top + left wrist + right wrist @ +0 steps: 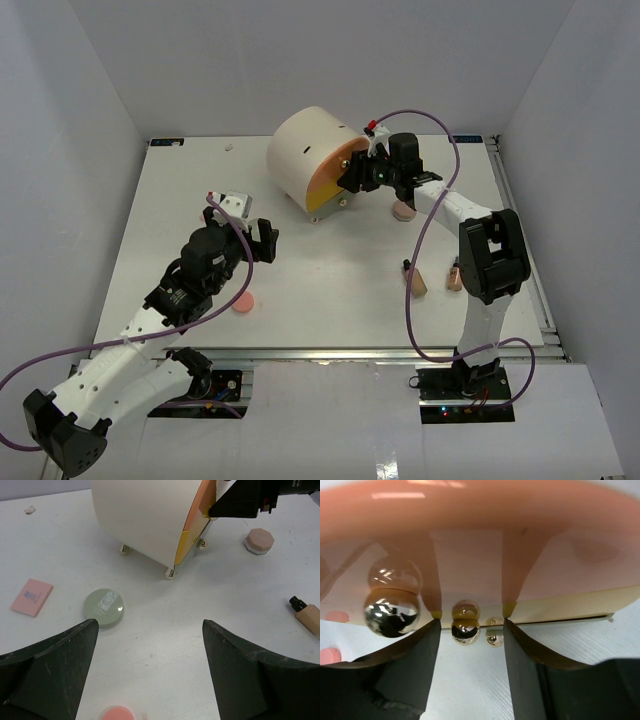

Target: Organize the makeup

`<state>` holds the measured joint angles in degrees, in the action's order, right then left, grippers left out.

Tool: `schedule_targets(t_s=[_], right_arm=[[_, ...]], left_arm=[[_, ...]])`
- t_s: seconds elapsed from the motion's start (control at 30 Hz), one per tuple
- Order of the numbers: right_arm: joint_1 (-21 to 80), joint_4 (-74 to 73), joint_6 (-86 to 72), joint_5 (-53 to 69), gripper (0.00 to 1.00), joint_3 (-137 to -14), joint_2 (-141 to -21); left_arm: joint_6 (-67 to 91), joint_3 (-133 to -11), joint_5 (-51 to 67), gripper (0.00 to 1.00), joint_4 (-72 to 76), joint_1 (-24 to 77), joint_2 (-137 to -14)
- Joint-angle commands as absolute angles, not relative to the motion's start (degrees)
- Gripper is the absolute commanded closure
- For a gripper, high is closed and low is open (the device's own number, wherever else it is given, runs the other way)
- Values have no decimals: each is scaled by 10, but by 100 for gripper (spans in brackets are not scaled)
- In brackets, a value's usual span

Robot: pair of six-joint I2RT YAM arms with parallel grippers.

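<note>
Right hand (469,624), spread astride the gold knob (465,631) on the drawer front (560,555), should centre, pinch, then pull straight.

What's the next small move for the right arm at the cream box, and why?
Probably close the right gripper on the small gold knob. In the right wrist view its jaws stand open on either side of that knob, close to the drawer front of the cream box, without gripping it. A grip there would likely let the drawer be pulled out.
</note>
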<state>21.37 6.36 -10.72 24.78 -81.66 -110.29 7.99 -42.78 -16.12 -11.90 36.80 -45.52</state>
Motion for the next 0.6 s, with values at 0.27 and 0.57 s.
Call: schedule_targets(t_s=[0.27,0.57], right_arm=[[211,117,-146,269,64,-817,-1112],[186,138,-137,287,76,-729,-1048]], left_arm=[[78,-426,-167,4,-109,361,-454],[76,-425,-168,4,-108,359,-454]])
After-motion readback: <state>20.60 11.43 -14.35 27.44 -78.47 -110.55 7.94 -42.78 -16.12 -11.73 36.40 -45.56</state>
